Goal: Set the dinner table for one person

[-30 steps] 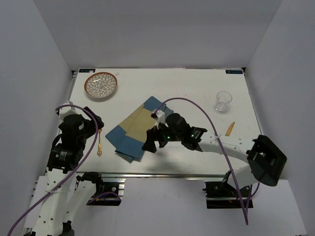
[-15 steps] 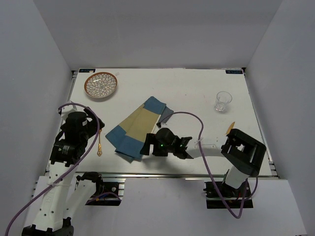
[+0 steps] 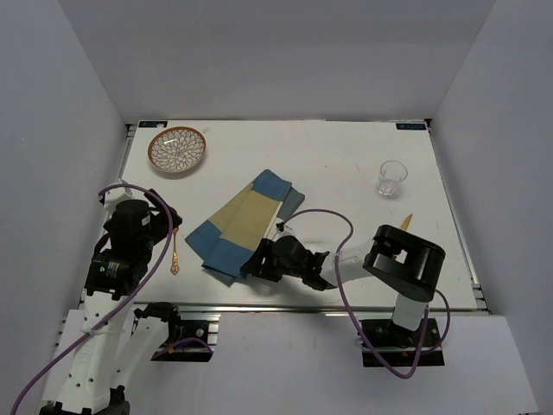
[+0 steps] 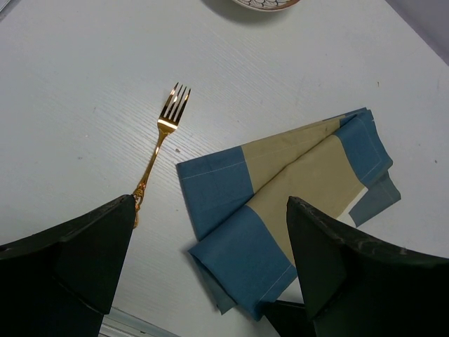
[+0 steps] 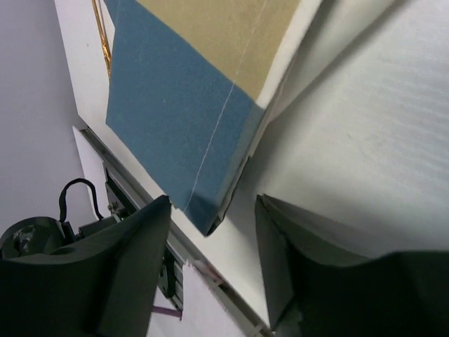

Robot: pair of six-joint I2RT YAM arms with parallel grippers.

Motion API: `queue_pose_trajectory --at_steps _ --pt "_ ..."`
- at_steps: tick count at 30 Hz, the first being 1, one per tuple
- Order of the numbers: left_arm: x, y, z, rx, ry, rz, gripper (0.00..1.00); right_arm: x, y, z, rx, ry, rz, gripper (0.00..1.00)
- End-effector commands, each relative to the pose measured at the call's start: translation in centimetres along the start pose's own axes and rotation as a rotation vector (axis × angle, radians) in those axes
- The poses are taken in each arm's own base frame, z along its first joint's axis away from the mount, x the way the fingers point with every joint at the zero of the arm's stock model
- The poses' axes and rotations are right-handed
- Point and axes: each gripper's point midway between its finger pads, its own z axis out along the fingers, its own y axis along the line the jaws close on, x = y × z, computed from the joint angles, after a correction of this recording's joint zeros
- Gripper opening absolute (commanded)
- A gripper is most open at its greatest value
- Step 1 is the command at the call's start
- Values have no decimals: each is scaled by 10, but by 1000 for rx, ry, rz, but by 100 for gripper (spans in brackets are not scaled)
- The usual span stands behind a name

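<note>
The dinner table [image 3: 346, 156] is a white top carrying a folded blue-and-tan placemat [image 3: 244, 223] at the centre-left. My right gripper [image 3: 256, 264] is low at the placemat's near corner. In the right wrist view that blue corner [image 5: 203, 203] lies between the right gripper's [image 5: 214, 242] two dark fingers, which stand apart and do not touch the cloth. A gold fork [image 3: 175, 251] lies left of the placemat. My left gripper [image 3: 166, 221] hovers open above the fork [image 4: 161, 144] and placemat [image 4: 280, 182], holding nothing.
A patterned plate [image 3: 177, 149] sits at the far left corner. A clear glass [image 3: 390, 177] stands at the right, and a small tan utensil [image 3: 405, 225] lies nearer the front. A metal rail [image 3: 285, 307] runs along the table's front edge, near my right gripper.
My right arm has drawn back toward the front edge and dropped to the placemat's near corner, and its jaws have narrowed. The left arm has barely shifted.
</note>
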Motion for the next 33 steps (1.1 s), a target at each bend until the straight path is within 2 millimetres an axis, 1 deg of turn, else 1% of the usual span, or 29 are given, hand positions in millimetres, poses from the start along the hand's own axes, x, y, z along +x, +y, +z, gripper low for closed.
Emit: queue_pose_trajectory --at_steps 1,3,5,6,7,8,9,10,11,13,14,15,16,17,18,19,20,21,22,23,24,25,26,27,28,29,30,32,33 --pt "-3 -3 -1 12 -8 3 98 -3 -5 10 -22 -31 36 56" --pt "-2 -3 -1 13 -5 5 98 0 -11 13 -21 -26 45 49" --pt "-3 -4 -1 16 -6 5 98 -3 -7 13 -55 -40 49 40" --pt "-2 -4 -1 18 -3 7 98 -1 -10 12 -61 -37 48 38" --pt "-1 -6 -2 27 0 13 98 -3 -10 11 -70 -42 51 36" --pt "-2 -7 -2 31 -2 11 98 -7 -3 9 -105 -57 53 25" --pt "-1 -7 -1 34 1 13 98 -6 -7 6 -109 -58 52 20" --pt "0 -7 -1 34 3 15 98 -9 -6 4 -118 -67 55 12" --pt "0 -7 -1 35 5 17 98 -13 -3 1 -135 -78 57 0" --pt "0 -9 0 39 9 22 98 -19 -7 -9 -135 -108 61 0" --pt "0 -10 0 45 9 26 98 -28 -1 -18 -155 -140 63 0" --pt "0 -11 0 53 12 29 98 -31 -1 -24 -158 -157 50 0" --pt "2 -14 1 61 23 34 98 -35 -11 -31 -141 -175 46 0" --pt "3 -15 2 64 28 40 98 -43 -3 -42 -164 -203 40 0" --pt "3 -16 3 61 39 42 98 -50 -5 -48 -160 -227 27 0" --pt "5 -18 4 65 52 46 98 -51 -14 -54 -136 -233 22 0" --pt "6 -19 4 67 64 49 98 -61 -18 -65 -100 -270 23 0" --pt "13 -25 4 89 109 44 98 -68 -29 -71 -60 -295 11 0" --pt "20 -27 5 98 140 36 98 -73 -33 -76 -37 -316 1 0" --pt "27 -32 7 121 174 17 98 -85 -27 -87 -43 -353 -8 0" --pt "36 -39 8 156 211 7 98 -87 -38 -91 6 -346 -26 0" --pt "62 -43 13 192 305 1 98 -91 -35 -92 22 -345 -70 0" --pt "70 -49 18 215 326 -29 98 -98 -33 -99 34 -364 -79 0" --pt "78 -48 23 212 343 -39 98 -97 -42 -102 78 -354 -92 2" --pt "90 -49 24 224 389 -52 98 -97 -44 -105 92 -351 -111 29" --pt "104 -45 30 207 424 -63 98 -99 -43 -111 87 -362 -116 71" --pt "107 -44 32 204 433 -66 98 -96 -46 -113 97 -350 -119 89" --pt "111 -40 33 188 437 -64 98 -91 -48 -118 91 -333 -135 89" --pt "109 -39 32 183 429 -64 98 -89 -50 -118 89 -319 -139 89"
